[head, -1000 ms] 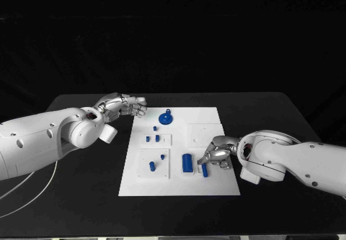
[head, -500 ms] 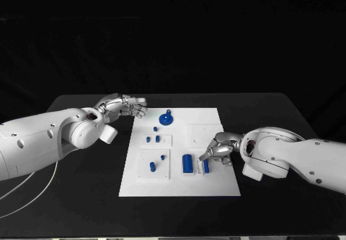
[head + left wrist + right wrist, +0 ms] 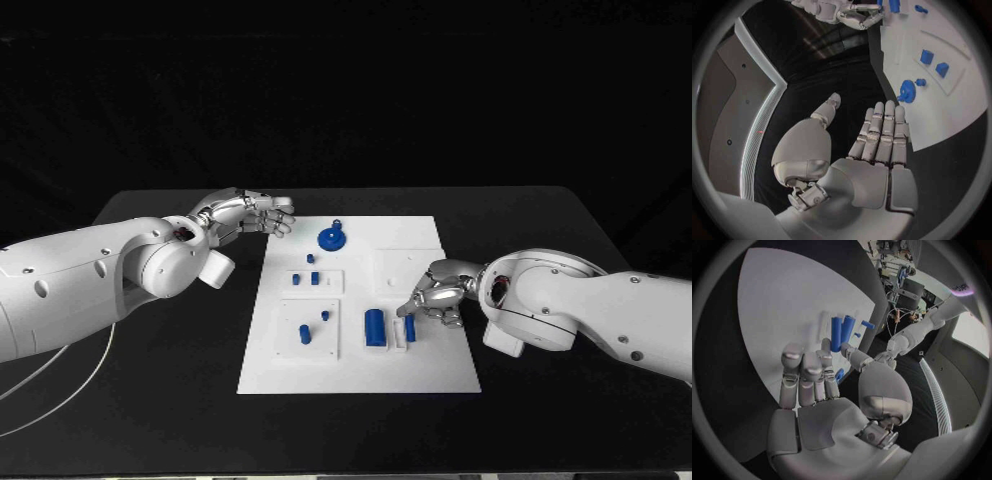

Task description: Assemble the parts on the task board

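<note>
Pinching a small blue peg (image 3: 410,328) between thumb and fingers, the right hand (image 3: 437,297) works near the right edge of the white board (image 3: 418,240) at mid-bench, just beside a taller blue cylinder (image 3: 374,326). The left hand (image 3: 248,213) hovers off the board's far left corner, fingers loosely curled on nothing. Peg looks light, rigid, slick plastic; best gripped across its sides, near the top.
</note>
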`<state>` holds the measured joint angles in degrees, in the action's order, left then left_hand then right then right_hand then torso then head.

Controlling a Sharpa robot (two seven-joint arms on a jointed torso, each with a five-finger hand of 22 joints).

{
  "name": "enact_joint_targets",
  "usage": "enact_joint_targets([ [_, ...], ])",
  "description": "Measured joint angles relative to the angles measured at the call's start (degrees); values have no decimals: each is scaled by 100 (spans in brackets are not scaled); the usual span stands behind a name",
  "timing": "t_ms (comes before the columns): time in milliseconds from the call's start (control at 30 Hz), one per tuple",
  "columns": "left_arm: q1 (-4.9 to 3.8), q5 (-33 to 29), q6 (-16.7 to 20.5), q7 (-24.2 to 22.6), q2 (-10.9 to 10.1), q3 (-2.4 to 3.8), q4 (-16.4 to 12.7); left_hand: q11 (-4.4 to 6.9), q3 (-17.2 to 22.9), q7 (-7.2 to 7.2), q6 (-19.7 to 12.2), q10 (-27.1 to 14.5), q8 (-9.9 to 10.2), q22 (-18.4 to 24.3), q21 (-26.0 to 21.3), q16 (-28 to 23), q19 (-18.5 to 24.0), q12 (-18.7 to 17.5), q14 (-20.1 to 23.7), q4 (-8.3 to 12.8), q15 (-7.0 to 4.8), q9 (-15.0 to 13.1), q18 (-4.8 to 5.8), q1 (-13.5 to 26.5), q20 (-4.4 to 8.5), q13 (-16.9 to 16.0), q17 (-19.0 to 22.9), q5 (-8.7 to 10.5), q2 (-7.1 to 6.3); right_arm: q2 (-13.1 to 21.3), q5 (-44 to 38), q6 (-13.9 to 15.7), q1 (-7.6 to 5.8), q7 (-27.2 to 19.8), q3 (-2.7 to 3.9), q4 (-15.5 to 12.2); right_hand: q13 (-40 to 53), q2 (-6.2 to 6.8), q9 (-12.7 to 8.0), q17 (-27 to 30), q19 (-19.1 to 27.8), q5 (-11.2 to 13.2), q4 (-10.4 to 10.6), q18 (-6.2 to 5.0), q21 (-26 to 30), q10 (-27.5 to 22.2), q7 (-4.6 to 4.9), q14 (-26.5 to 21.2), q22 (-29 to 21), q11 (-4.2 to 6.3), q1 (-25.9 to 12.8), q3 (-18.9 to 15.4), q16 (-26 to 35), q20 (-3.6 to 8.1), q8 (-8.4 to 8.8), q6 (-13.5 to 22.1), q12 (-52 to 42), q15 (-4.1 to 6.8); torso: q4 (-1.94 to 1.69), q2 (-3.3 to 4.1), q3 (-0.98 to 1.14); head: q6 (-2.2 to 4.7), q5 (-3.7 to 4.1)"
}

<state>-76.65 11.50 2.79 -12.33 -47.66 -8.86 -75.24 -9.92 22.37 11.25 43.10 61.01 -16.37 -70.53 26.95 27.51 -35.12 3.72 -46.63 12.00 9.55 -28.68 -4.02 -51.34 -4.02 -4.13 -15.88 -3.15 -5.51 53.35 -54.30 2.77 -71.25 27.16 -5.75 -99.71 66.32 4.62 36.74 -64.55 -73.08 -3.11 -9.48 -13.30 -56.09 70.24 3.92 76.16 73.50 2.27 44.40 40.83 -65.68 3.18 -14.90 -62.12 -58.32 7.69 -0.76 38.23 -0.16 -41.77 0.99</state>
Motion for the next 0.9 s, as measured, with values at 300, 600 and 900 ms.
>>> enact_joint_targets([
  [300,0,18,-19,16,-4,0,-9,0,0,0,0,0,0,0,0,0,0,0,0,0,0,0,5,0,0,0,0,0,0,-59,-18,-112,-1,85,-3,45,3,13,1,0,0,0,31,-1,-26,0,-2,-13,0,0,-13,-31,-12,0,0,-1,0,12,0,0,-4,-7,-3],
  [600,-1,54,-36,32,-6,-1,-14,0,0,0,0,0,0,0,0,0,0,0,0,0,0,0,10,0,0,0,1,0,0,-174,-72,-146,0,168,-14,106,3,13,1,0,1,0,37,-2,-26,1,-13,-21,0,1,-13,-37,-22,-1,0,-6,0,20,0,0,0,-18,-7],
  [900,-1,66,-49,51,-8,-1,-17,0,0,0,0,0,0,0,-21,0,0,0,0,0,0,-1,6,0,0,0,-5,0,0,-231,-104,-146,0,215,-24,143,3,36,22,0,1,0,53,-4,-26,16,-22,-20,0,16,-36,-53,-23,-1,-3,-15,0,20,0,1,0,-23,-16],
])
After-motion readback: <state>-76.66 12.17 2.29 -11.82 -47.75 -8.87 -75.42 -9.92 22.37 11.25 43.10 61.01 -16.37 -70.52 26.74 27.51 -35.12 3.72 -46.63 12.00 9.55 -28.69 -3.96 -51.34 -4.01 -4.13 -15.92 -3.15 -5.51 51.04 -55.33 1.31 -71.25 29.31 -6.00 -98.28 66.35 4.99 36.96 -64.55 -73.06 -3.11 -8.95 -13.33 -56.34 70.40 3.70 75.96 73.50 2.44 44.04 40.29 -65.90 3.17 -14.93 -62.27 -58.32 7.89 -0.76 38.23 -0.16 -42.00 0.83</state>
